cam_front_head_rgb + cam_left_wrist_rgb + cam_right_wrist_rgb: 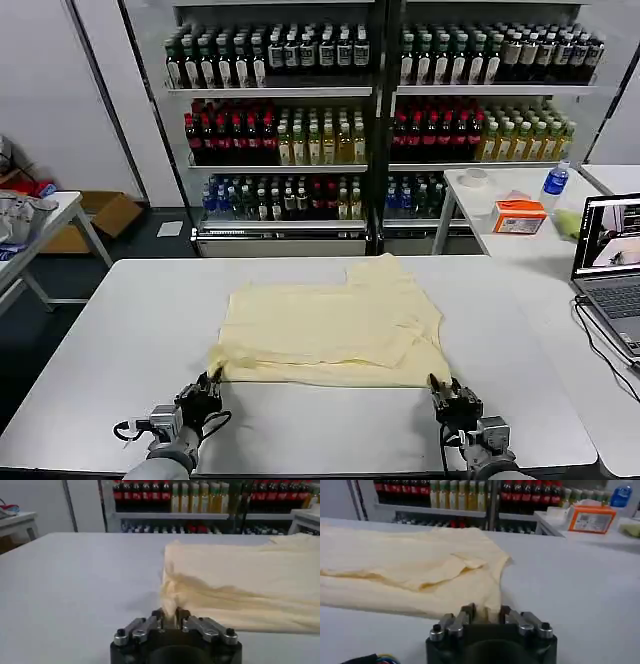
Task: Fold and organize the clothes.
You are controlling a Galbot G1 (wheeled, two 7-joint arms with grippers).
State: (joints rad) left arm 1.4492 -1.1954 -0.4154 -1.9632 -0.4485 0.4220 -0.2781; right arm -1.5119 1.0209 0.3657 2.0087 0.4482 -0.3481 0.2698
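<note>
The T-shirt (335,325) lies mid-table (120,330), shelves (380,120) behind, laptop (612,262) right.

Pale yellow T-shirt (335,325), plain soft fabric, lies flat at centre frame on the white counter (120,340). Partly folded: one layer doubled over the body, loose creases across it. One part pokes toward the upper right. Near edge runs across the lower middle; both its corners are slightly bunched and lifted off the counter.
</note>
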